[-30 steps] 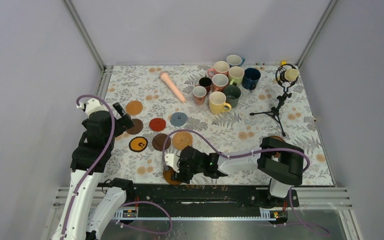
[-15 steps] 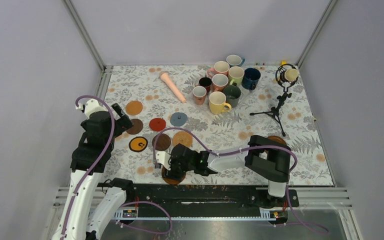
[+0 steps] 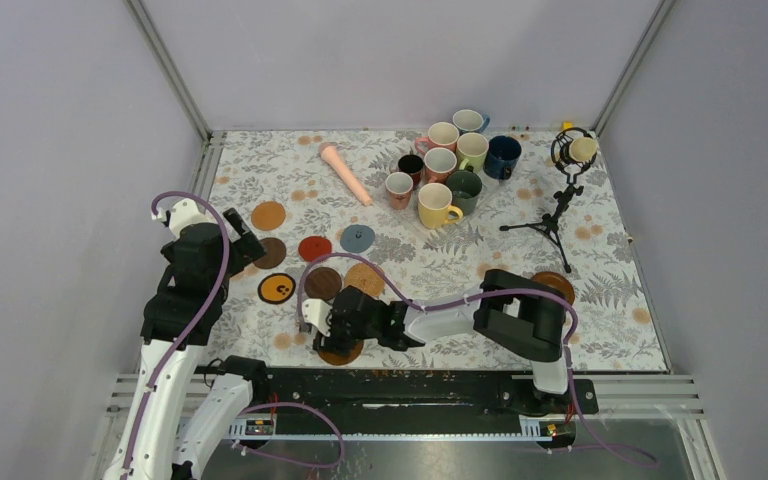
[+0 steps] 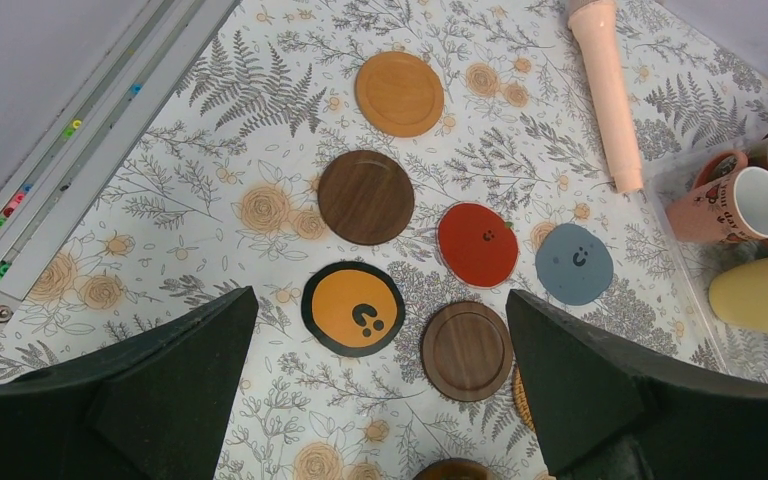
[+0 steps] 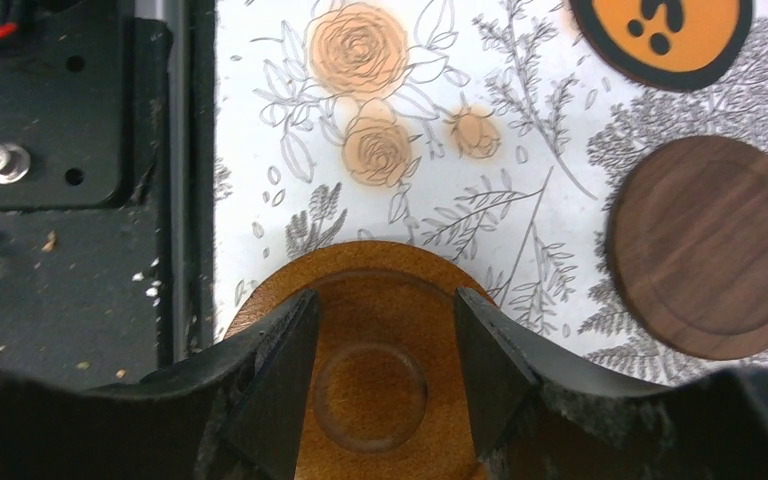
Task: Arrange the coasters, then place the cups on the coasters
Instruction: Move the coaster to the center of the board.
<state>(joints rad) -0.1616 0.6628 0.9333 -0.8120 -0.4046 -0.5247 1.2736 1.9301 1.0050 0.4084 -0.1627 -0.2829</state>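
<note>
No cup sits on a coaster yet: the cups (image 3: 448,165) are bunched at the upper centre-right of the top view, while 7 coasters (image 3: 315,248) lie in a loose cluster at centre-left. The right gripper (image 5: 382,300), jaws partly apart, straddles the middle of a brown coaster (image 5: 370,335) low in the frame, below that cluster, clamping nothing. The left gripper (image 3: 248,243) hangs wide apart beside the cluster. By my judgement, arranging is unfinished and all cup placing is left.
</note>
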